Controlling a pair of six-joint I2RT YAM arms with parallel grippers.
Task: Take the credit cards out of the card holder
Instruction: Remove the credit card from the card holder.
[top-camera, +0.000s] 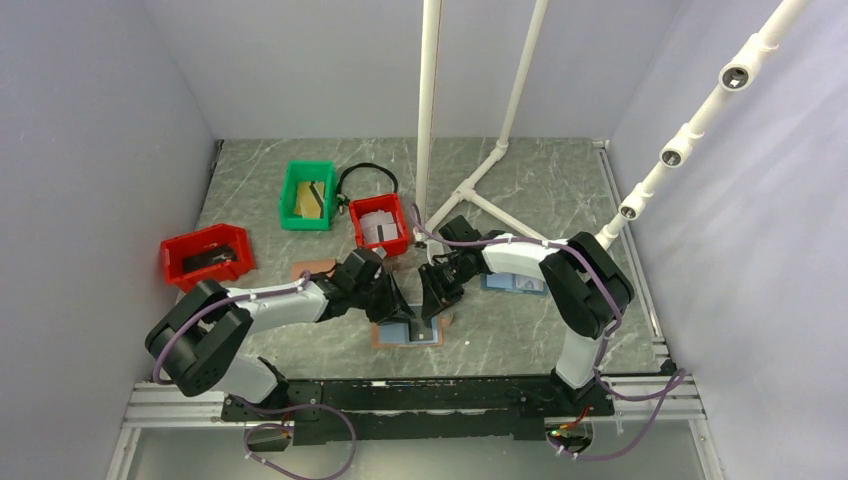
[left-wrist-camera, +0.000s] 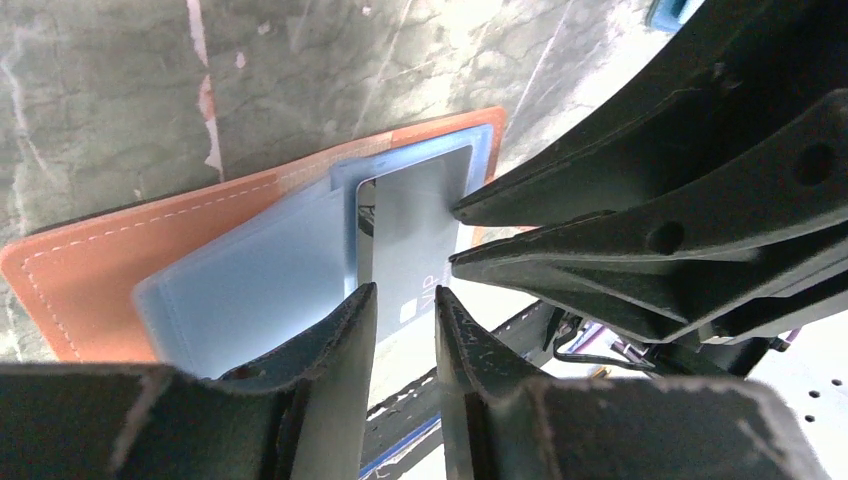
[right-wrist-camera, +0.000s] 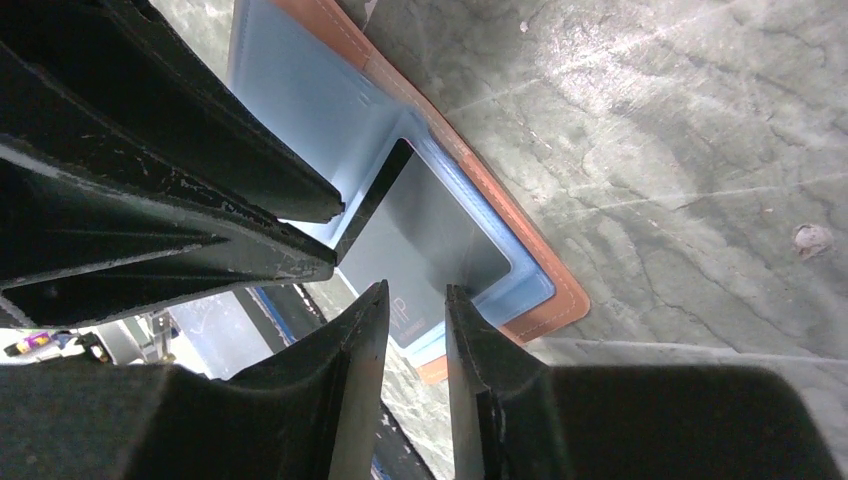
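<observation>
The card holder (top-camera: 384, 336) lies open and flat near the table's front edge, brown outside (left-wrist-camera: 150, 250) and light blue inside (right-wrist-camera: 300, 100). A grey credit card (left-wrist-camera: 410, 225) marked "VIP" sits in its pocket (right-wrist-camera: 430, 235), with the near end inside the blue edge. My left gripper (top-camera: 392, 308) hovers over the card's left side, jaws a narrow gap apart (left-wrist-camera: 405, 300), holding nothing. My right gripper (top-camera: 430, 303) faces it from the other side, jaws also narrowly apart (right-wrist-camera: 415, 295), tips at the card. Each gripper's fingers (left-wrist-camera: 600, 190) show in the other's wrist view (right-wrist-camera: 200, 200).
A green bin (top-camera: 307, 195), a red bin (top-camera: 380, 222) with a pale card and a second red bin (top-camera: 207, 255) stand behind. An all-blue holder (top-camera: 515, 283) lies right of the right gripper. A brown flat piece (top-camera: 313, 268) lies left. White pipe frame (top-camera: 428, 120) rises at the back.
</observation>
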